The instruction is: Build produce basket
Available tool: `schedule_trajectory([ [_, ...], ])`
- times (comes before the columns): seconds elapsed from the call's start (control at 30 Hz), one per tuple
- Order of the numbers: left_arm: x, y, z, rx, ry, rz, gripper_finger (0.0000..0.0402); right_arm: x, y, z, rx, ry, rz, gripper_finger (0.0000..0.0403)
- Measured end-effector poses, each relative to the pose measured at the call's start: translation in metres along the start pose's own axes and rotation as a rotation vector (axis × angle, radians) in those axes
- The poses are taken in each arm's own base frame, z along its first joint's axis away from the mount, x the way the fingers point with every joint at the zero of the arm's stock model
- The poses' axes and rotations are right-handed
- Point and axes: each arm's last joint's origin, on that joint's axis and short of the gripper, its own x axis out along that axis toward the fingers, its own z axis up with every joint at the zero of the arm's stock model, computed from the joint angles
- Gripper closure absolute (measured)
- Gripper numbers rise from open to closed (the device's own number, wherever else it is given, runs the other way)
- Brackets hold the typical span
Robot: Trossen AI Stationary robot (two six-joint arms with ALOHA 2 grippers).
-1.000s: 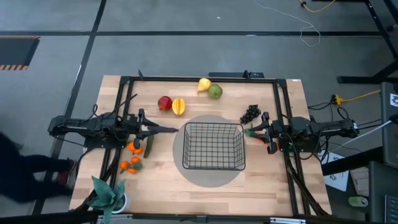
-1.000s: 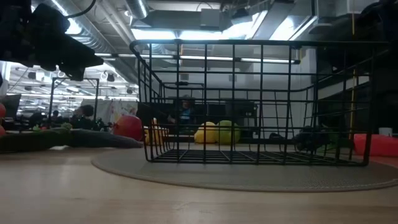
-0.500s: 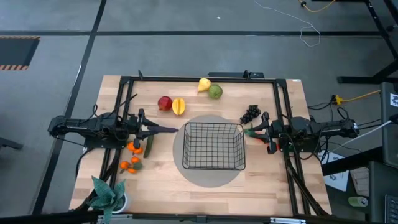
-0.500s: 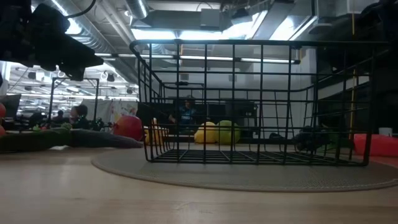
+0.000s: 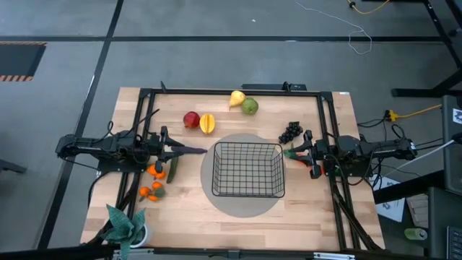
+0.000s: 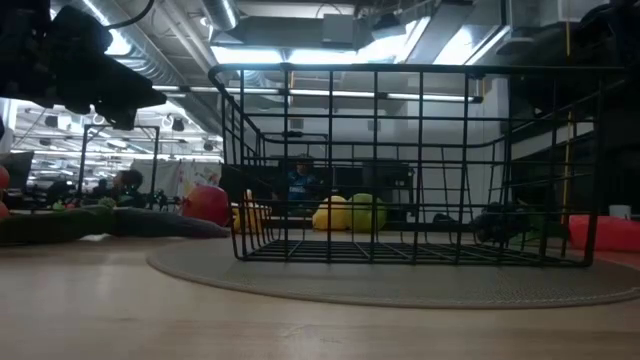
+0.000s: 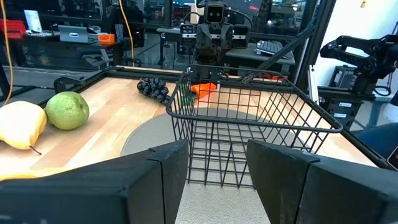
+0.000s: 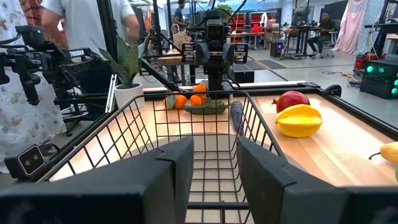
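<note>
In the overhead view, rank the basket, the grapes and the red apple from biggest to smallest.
1. basket, by far the largest.
2. grapes, a slightly wider cluster.
3. red apple, close to the grapes in size, so that order is unsure.

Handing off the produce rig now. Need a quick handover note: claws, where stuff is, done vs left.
Left claw: open, holding nothing, low at the basket's left side.
Right claw: open, holding nothing, at the basket's right side.
Basket: centre of table on a round mat, nothing in it.
Produce, all loose on the table: red apple and yellow ridged fruit up-left of the basket; pear and green apple at the far edge; grapes up-right; oranges and cucumber by the left arm.
Done: nothing loaded.
Left: all produce into the basket.
</note>
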Motion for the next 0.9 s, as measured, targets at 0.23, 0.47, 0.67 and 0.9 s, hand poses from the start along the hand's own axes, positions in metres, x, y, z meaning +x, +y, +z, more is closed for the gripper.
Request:
schedule_trajectory([
  [0.23,0.0000,0.0000,-0.0001,0.000,0.001,0.000,0.0248,0.0000,0.0000,0.0000,0.000,0.000,0.000,0.0281],
  [0.47,0.0000,0.0000,0.0000,0.000,0.000,0.000,0.0248,0.0000,0.0001,0.0013,-0.029,-0.014,0.001,0.0281],
  [0.67,0.0000,0.0000,-0.0001,0.000,0.000,0.000,0.0248,0.0000,0.0001,0.0007,-0.152,-0.008,0.000,0.0281],
  [0.9,0.0000,0.0000,0.0000,0.000,0.000,0.000,0.0248,0.0000,0.0001,0.0010,-0.101,-0.011,0.000,0.0281],
])
